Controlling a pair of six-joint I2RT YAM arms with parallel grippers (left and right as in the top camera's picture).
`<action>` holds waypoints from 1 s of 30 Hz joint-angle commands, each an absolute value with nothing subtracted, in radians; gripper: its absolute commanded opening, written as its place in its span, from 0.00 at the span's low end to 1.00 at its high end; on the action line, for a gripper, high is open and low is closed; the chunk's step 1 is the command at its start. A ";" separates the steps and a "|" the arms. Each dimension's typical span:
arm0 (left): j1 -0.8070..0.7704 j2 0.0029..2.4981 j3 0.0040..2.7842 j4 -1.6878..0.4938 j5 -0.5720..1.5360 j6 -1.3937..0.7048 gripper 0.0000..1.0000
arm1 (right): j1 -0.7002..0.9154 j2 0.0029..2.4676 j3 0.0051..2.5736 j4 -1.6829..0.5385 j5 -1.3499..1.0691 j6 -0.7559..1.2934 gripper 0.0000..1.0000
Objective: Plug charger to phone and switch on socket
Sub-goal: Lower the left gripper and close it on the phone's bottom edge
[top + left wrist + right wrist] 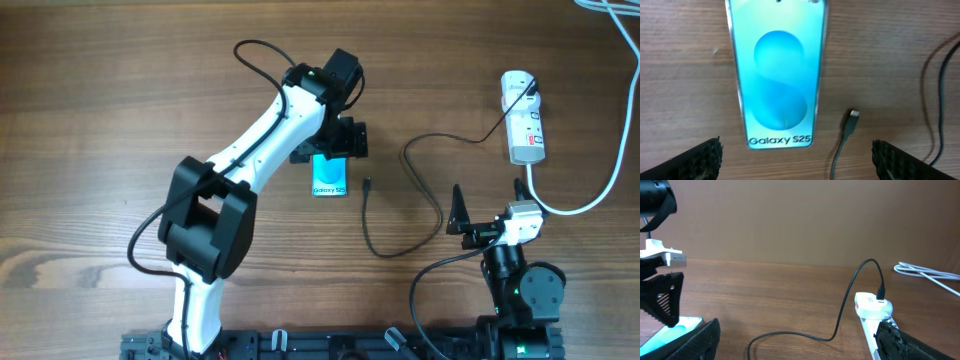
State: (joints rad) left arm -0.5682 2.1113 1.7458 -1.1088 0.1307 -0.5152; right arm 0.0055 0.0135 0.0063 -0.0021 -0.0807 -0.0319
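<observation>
The phone (329, 180) lies flat at mid-table, teal screen up, its "Galaxy S25" end nearest my base. It fills the upper middle of the left wrist view (777, 75). My left gripper (330, 150) hovers over its far end, open and empty, fingers either side (797, 165). The charger's thin black cable (425, 205) curls from its white plug (530, 92) in the white socket (523, 125) to the metal connector tip (367, 184), just right of the phone (854, 114). My right gripper (489, 205) is open and empty, near the socket (872, 307), just right of the cable (840, 325) (800, 342).
The socket's thick white cord (600, 195) loops along the right edge and off the top right corner; it also shows in the right wrist view (925, 272). The left arm (250, 160) stretches diagonally across the middle-left. Bare wood lies to the left and at the far side.
</observation>
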 commanded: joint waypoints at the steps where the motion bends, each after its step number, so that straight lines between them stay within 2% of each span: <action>1: -0.585 2.123 1.732 -1.082 0.122 -0.532 1.00 | 0.001 0.005 0.005 0.001 -0.067 -0.034 1.00; 6: -0.590 2.127 1.732 -1.060 0.122 -0.533 1.00 | 0.001 0.005 0.005 0.001 -0.067 -0.035 1.00; 14: -0.591 2.131 1.732 -1.068 -0.017 -0.529 1.00 | 0.001 0.005 0.005 0.001 -0.067 -0.034 1.00; 30: -0.580 2.211 1.732 -1.043 -0.005 -0.540 1.00 | 0.001 0.005 0.005 0.001 -0.067 -0.034 1.00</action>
